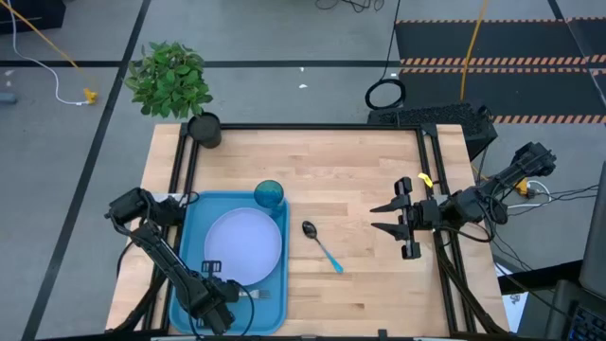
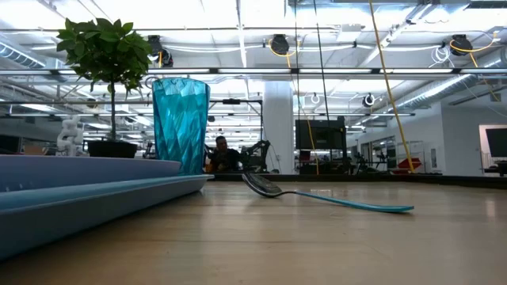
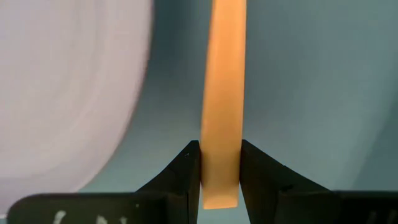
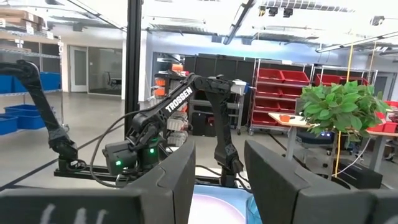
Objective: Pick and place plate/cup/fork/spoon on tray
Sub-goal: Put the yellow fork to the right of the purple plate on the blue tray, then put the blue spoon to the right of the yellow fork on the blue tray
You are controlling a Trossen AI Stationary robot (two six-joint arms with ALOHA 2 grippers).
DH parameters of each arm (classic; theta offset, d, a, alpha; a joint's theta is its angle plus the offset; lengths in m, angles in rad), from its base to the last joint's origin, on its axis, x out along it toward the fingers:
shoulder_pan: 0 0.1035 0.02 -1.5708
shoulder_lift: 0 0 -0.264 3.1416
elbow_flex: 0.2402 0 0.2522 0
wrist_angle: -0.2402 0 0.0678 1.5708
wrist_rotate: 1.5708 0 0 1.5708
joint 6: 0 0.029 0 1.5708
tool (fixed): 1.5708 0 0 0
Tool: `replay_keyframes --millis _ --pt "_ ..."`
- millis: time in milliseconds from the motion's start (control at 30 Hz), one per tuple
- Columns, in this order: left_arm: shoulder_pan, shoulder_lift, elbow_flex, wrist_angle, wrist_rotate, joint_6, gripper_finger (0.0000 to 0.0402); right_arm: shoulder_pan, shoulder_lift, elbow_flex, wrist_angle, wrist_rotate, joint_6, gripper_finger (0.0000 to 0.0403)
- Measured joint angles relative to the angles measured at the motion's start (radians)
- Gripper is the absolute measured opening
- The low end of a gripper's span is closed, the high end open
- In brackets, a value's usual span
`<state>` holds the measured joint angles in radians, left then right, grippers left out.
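Note:
The blue tray (image 1: 189, 237) lies at the table's front left, with the pale plate (image 1: 243, 246) on it and the teal cup (image 1: 269, 195) upright at its far right corner. My left gripper (image 1: 225, 301) points down over the tray's near part, beside the plate (image 3: 62, 93), shut on the orange-handled fork (image 3: 222, 81). The fork's tines (image 1: 263, 294) reach toward the tray's right rim. The blue-handled spoon (image 1: 322, 244) lies on the wood to the right of the tray. My right gripper (image 1: 383, 216) hangs open above the table's right part, holding nothing. My left gripper pinches the fork's orange handle near its free end (image 3: 219, 177) between its two fingers. The fingers come from above, pointing down, and lie across the handle. The fork lies about level just over the tray floor (image 3: 311, 93); whether it rests on it, I cannot tell.
A potted green plant (image 1: 170, 80) stands at the table's far left corner. Bare wood lies between the spoon and the right arm. In the low view the cup (image 2: 181, 123) rises above the tray rim (image 2: 95, 194), and the spoon (image 2: 317, 195) lies to their right.

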<state>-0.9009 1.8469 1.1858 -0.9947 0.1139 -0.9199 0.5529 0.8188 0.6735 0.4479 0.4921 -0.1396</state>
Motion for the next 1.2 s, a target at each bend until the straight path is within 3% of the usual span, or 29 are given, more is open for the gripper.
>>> replay_keyframes --millis 333,600,833,1033,1200 --pt "0.006 0.0 -0.022 -0.001 -0.01 -0.012 0.0087 0.0 0.0 0.0 0.001 0.0 0.0 0.013" --pt "0.006 0.0 -0.022 -0.064 -0.021 -0.056 0.0142 0.0 0.0 0.0 0.001 0.0 0.0 0.013" --pt "0.008 0.0 -0.023 -0.052 -0.05 -0.063 0.0155 0.0 0.0 0.0 -0.001 0.0 0.0 0.013" --pt "0.024 -0.023 -0.018 -0.059 0.056 -0.19 0.0156 0.0 0.012 0.0 -0.03 0.017 0.031 0.013" --pt "0.028 -0.092 -0.017 -0.052 0.117 -0.359 0.0156 -0.001 0.056 0.0 -0.061 0.114 0.042 0.013"
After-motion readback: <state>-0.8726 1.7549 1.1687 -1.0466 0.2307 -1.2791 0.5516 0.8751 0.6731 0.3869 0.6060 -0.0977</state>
